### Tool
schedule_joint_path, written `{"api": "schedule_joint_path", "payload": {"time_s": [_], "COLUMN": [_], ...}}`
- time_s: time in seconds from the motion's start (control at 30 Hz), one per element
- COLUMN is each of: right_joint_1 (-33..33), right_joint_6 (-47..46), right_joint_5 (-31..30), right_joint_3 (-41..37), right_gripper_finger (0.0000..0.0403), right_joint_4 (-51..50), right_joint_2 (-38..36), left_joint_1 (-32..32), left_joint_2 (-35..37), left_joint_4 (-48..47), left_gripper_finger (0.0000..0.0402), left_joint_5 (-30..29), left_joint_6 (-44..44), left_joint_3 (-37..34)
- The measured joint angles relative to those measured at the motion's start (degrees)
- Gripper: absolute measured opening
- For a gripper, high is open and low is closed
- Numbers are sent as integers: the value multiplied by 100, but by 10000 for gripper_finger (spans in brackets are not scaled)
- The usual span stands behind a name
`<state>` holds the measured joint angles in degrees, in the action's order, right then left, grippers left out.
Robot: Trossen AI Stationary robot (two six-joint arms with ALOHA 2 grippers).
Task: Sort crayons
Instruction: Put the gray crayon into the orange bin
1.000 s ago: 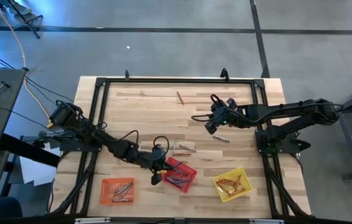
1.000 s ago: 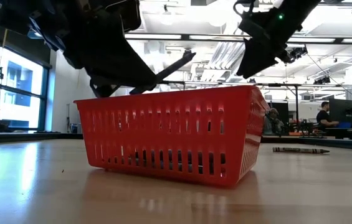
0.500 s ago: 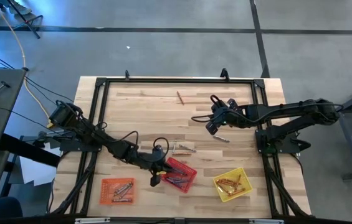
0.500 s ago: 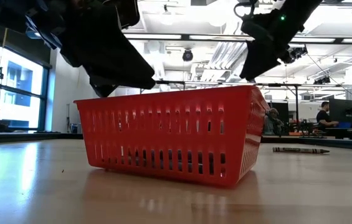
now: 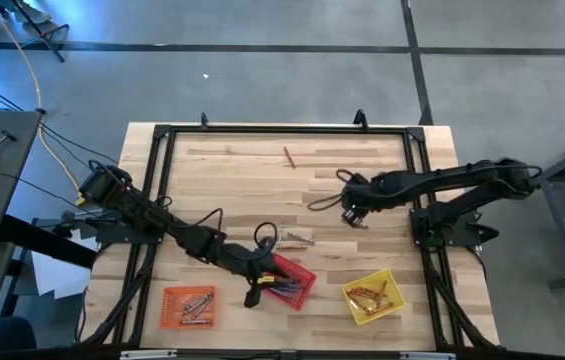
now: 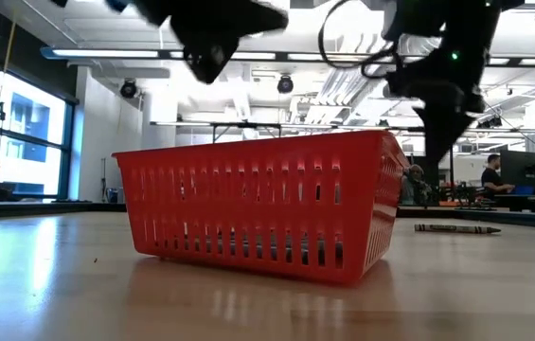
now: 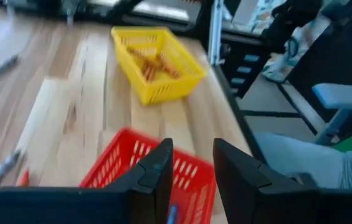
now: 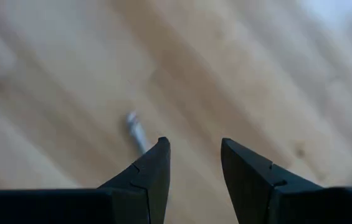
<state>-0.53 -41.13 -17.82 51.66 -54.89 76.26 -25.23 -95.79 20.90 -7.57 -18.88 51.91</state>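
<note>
Your right gripper (image 5: pixel 353 213) has dropped to hover above the grey crayon (image 5: pixel 356 223), fingers spread, nothing held. Your left gripper (image 7: pixel 191 171) has lifted off the red basket (image 5: pixel 300 284), fingers parted and empty, near the front edge. Open wood lies behind, around one reddish crayon (image 5: pixel 289 156). No readable labels.

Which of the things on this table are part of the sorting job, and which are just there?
Part of the job:
- loose crayons: one below the right gripper, a pair mid-table, one at the far side
- red basket, orange basket, yellow basket, all holding crayons

Just there:
- black frame round the table
- a person in the room behind
</note>
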Motion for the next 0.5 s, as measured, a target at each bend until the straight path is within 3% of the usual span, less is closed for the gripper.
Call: {"api": "schedule_joint_path", "payload": {"time_s": [0.5], "right_joint_1": [-217], "right_joint_6": [710], "right_joint_5": [1001], "right_joint_3": [0], "right_gripper_finger": [137], "right_joint_4": [40], "right_joint_2": [1556], "left_joint_1": [362], "left_joint_2": [7], "left_joint_4": [-17], "left_gripper_finger": [101], "left_joint_5": [-7], "left_joint_6": [411], "left_joint_3": [349]}}
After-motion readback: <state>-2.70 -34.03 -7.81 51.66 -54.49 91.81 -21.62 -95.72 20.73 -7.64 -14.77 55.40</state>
